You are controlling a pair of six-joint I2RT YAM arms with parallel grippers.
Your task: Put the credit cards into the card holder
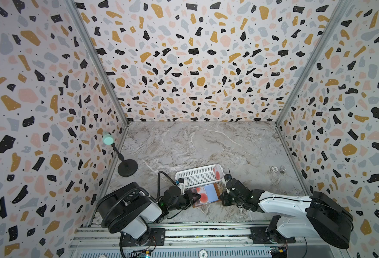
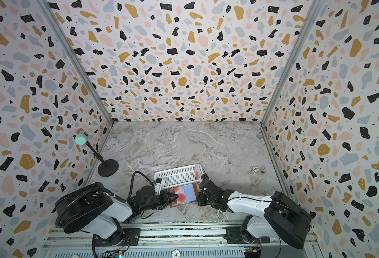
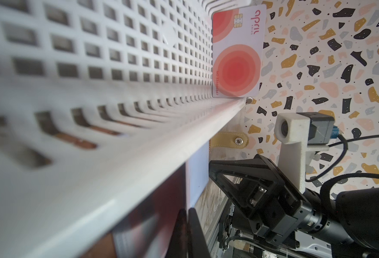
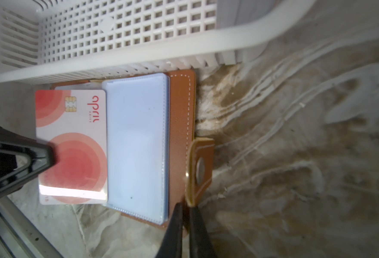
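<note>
The tan card holder (image 1: 214, 192) (image 2: 189, 192) (image 4: 180, 111) lies open just in front of the white basket, pale blue sleeves up. One credit card (image 4: 72, 145) (image 1: 203, 196) with red blobs lies flat over its left half. My left gripper (image 1: 198, 197) (image 2: 176, 196) (image 3: 187, 214) is shut on that card's edge. Its finger (image 4: 38, 158) shows in the right wrist view. My right gripper (image 4: 185, 207) (image 1: 221, 196) (image 2: 199, 197) is closing on the holder's snap tab (image 4: 200, 169) (image 3: 228, 140). Another credit card (image 3: 236, 51) (image 1: 217, 173) (image 2: 196, 173) stands on edge at the basket's right end.
The white slotted basket (image 1: 197, 176) (image 2: 176, 176) (image 3: 94, 67) (image 4: 128, 33) touches the holder's far edge. A black stand with a mint head (image 1: 127, 167) is at the left wall. Small metal bits (image 1: 277, 169) lie far right. Patterned walls close in three sides.
</note>
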